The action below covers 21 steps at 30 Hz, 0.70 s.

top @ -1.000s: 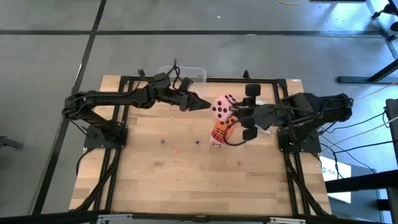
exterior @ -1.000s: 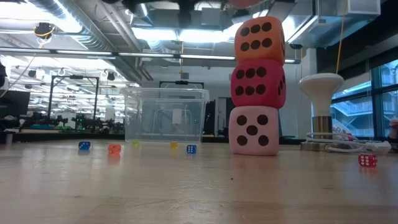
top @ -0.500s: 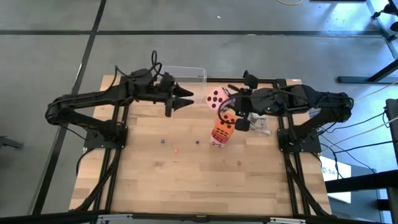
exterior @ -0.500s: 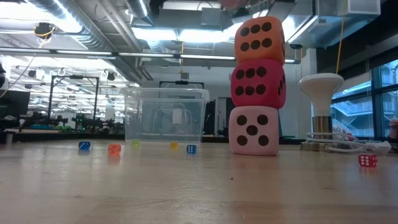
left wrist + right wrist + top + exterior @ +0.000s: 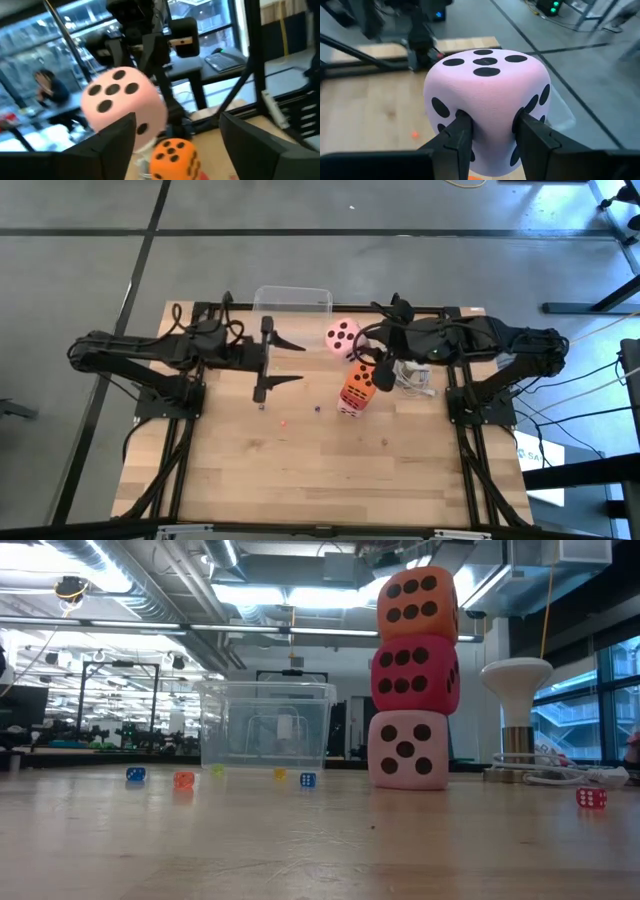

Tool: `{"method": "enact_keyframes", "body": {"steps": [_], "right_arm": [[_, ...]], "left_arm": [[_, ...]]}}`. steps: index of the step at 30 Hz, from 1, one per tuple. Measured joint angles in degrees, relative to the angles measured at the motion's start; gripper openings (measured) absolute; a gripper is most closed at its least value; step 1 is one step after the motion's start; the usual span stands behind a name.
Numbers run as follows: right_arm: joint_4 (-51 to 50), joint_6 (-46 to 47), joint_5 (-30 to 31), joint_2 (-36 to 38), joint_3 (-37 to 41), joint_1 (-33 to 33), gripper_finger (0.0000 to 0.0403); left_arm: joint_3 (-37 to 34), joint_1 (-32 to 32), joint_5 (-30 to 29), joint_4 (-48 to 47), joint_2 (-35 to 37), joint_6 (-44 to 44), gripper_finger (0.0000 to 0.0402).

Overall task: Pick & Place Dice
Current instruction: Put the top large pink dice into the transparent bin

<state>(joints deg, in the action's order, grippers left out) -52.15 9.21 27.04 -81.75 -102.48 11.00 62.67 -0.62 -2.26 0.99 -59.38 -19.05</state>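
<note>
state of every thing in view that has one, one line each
pale pink die: held off the table in the right pincer
right pincer: shut on the pale pink die
left pincer: open, empty, apart from the dice
orange die: top of the stack, upright
red die: middle of the stack
bottom die: on the table, carrying the other two
clear tub: upright, no lid

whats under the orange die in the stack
In the low view the orange die sits on a red die, which rests on a pale pink die on the table. Their touching faces are hidden.
</note>
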Motion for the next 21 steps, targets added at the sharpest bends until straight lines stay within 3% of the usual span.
{"method": "enact_keyframes", "body": {"steps": [5,10,16,21], "right_arm": [[3.36,2.17,-1.15,-0.01,0.00,0.41,0.0122],[4.96,2.94,-1.13,-0.01,0.00,0.46,0.0113],[6.76,2.51,-1.15,-0.01,0.02,0.46,0.0113],[6.59,3.66,-0.95,-0.01,0.02,0.46,0.0113]], "left_arm": [[2.95,-2.52,-5.05,-2.40,0.43,-7.61,0.0324],[13.39,-4.99,-14.66,-13.69,-3.22,-5.46,0.0348],[25.61,-4.51,-16.47,-31.45,-11.99,-9.72,0.0357],[30.93,-4.55,-18.85,-35.97,-15.76,-16.44,0.0366]]}}
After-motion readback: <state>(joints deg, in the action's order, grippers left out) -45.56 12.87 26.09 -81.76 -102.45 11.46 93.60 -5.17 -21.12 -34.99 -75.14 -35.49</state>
